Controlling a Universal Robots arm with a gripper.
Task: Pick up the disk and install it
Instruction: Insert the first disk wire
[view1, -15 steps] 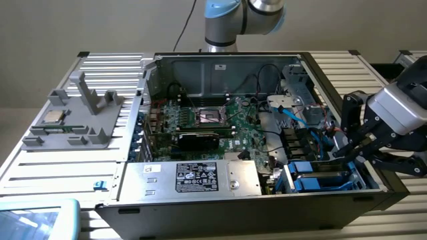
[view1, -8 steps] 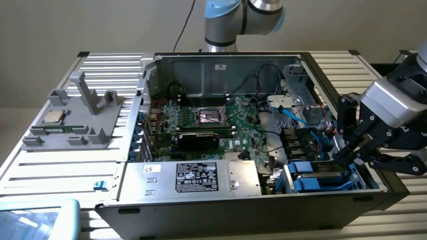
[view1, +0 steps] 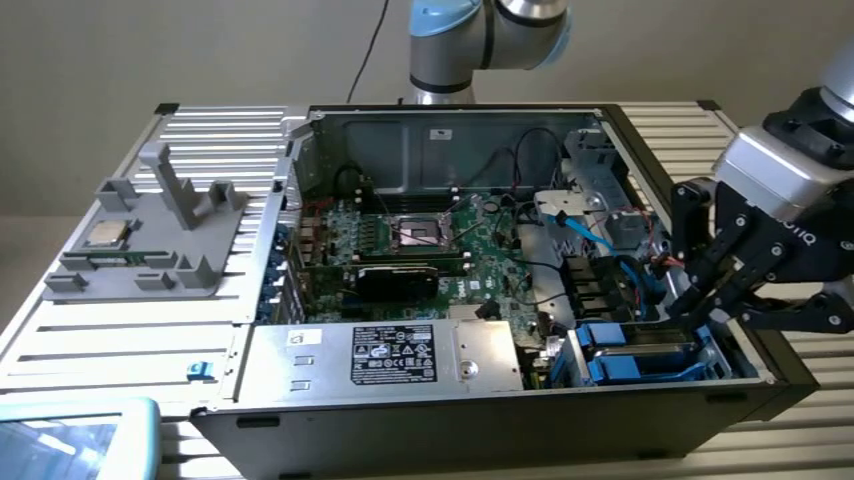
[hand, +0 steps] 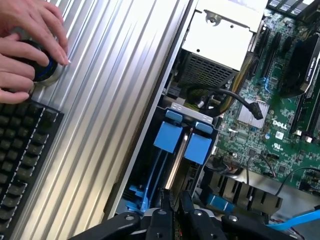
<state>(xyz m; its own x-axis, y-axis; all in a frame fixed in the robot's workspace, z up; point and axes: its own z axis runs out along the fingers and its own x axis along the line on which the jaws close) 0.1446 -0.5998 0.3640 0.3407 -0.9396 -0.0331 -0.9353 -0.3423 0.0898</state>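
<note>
The disk (hand: 175, 162) stands on edge in the drive bay at the corner of the open computer case (view1: 441, 130), a thin grey metal edge between blue plastic carrier parts (hand: 167, 136). My gripper (hand: 173, 217) is right above it, its black fingers (hand: 159, 222) drawn close together on the disk's upper edge. In the exterior view the gripper (view1: 705, 305) hangs over the case's right wall, pointing down at the bay, where the disk (view1: 643, 347) shows as a silver strip amid blue frames.
A person's hand (hand: 27, 45) rests on a round blue-and-black knob on the ribbed metal table (hand: 110, 100), beside a black keyboard (hand: 22, 155). Inside the case are the motherboard (view1: 441, 250), loose cables and a silver box with a black label (view1: 387, 355). A grey fixture holding a CPU chip (view1: 107, 233) stands at the exterior view's left.
</note>
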